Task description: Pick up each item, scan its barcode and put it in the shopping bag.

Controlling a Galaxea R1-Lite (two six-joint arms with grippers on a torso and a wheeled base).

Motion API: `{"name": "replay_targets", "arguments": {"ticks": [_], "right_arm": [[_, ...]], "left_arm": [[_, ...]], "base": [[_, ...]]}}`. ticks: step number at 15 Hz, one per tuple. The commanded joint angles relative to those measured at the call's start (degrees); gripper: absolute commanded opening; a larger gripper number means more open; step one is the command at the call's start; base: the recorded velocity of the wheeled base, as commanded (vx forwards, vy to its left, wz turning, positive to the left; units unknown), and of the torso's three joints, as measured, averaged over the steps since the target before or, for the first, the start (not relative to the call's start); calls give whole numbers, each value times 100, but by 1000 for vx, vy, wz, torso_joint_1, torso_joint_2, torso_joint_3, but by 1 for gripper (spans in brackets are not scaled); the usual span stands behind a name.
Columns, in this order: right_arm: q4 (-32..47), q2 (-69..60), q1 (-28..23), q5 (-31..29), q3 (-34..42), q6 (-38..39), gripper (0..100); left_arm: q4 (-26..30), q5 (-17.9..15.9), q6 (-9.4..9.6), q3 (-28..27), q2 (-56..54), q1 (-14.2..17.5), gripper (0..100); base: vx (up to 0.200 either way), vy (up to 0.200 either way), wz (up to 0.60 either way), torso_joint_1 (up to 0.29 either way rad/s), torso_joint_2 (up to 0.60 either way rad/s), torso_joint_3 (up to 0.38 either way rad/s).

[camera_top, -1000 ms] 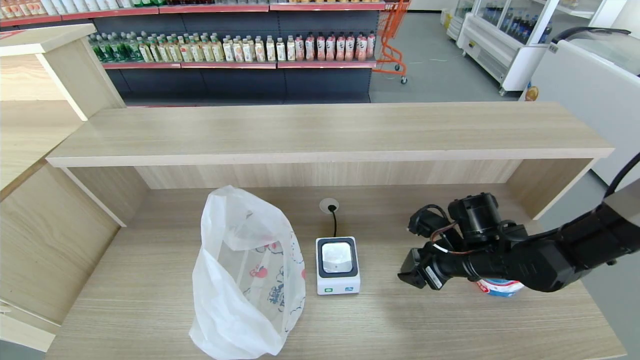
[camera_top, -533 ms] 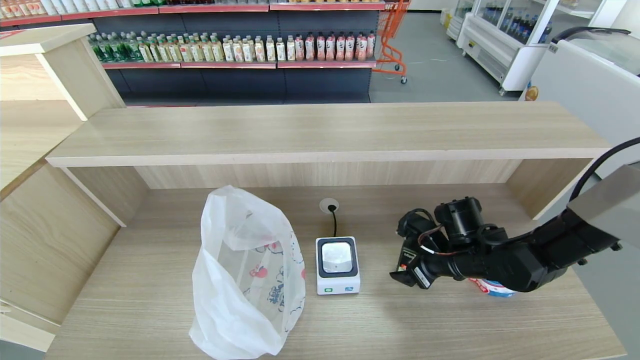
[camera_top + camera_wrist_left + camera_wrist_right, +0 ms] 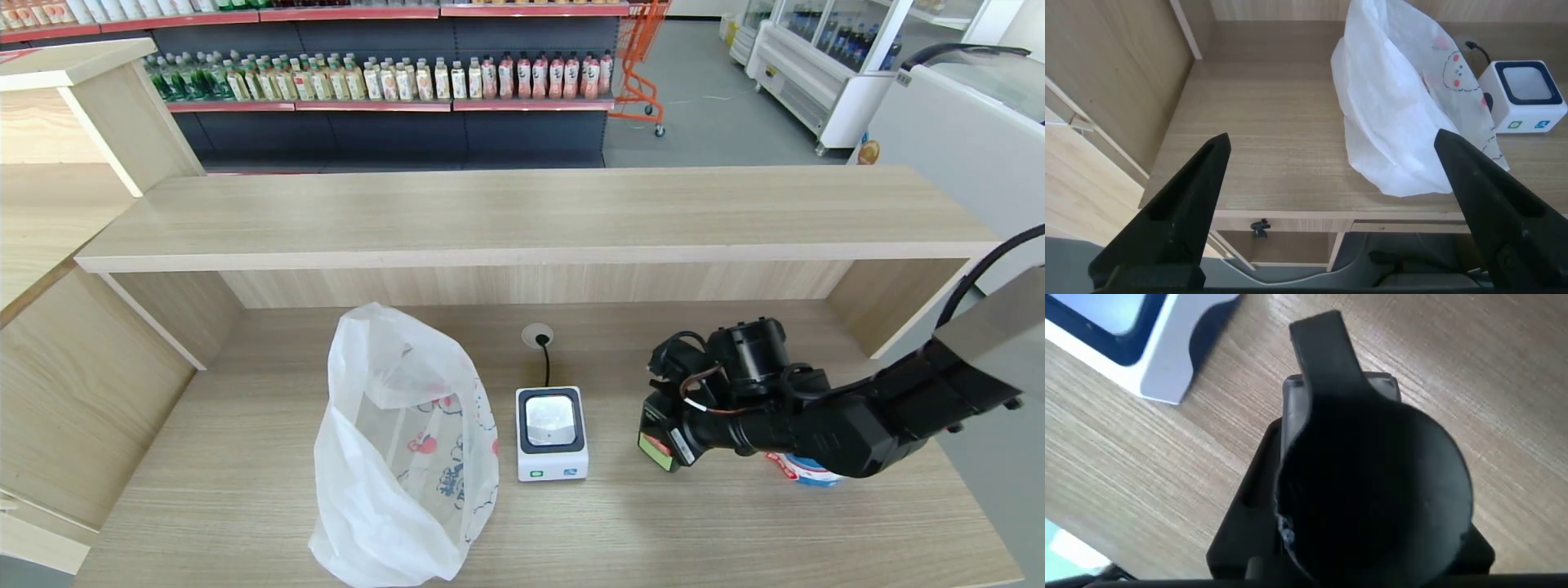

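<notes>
Squarely between the right jaws sits a dark item, near the scanner.

Shopping bag on counter, scanner just right of it, item in right gripper right of scanner, tub farther right.

Desk: pale wood grain.
Shopping bag: translucent white, cartoon print in red and dark blue.
Scanner: white casing, dark frame round grey window, green and blue marks on front edge. Cable: black.
Item at tip of black right arm: green face, red patch.
Tub: white, red and blue.
Left gripper fingers: black.
</notes>
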Motion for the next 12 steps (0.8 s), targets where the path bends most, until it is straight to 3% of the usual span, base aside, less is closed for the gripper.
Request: {"name": "replay_targets", "arguments": {"ticks": [1,2,4,5,7,9,12], "right_arm": [[-48,-1025,-81,17,391,830,0],[-135,-1886,-336,9,927,1252,0],[-469,-2870,-653,-27,1797,707,0],[-926,-3450,-872,-79,2448,-436,0],[-1410,-3776,-1057,0,2711,-2115,0],[-2122,-3740,-1057,914,2782,-3653,0],[-2025,-3538,-1039,3761,2782,-7168,0]], "left_arm": [[0,2,2,0,-2,-4,100],[0,2,2,0,-2,-4,100],[0,2,2,0,-2,5,100],[0,2,2,0,-2,5,100],[0,2,2,0,-2,5,100],[0,2,2,0,-2,5,100],[0,2,2,0,-2,-4,100]], "base": [[0,0,0,0,0,0],[0,0,0,0,0,0],[0,0,0,0,0,0],[0,0,0,0,0,0],[0,0,0,0,0,0],[0,0,0,0,0,0],[0,0,0,0,0,0]]}}
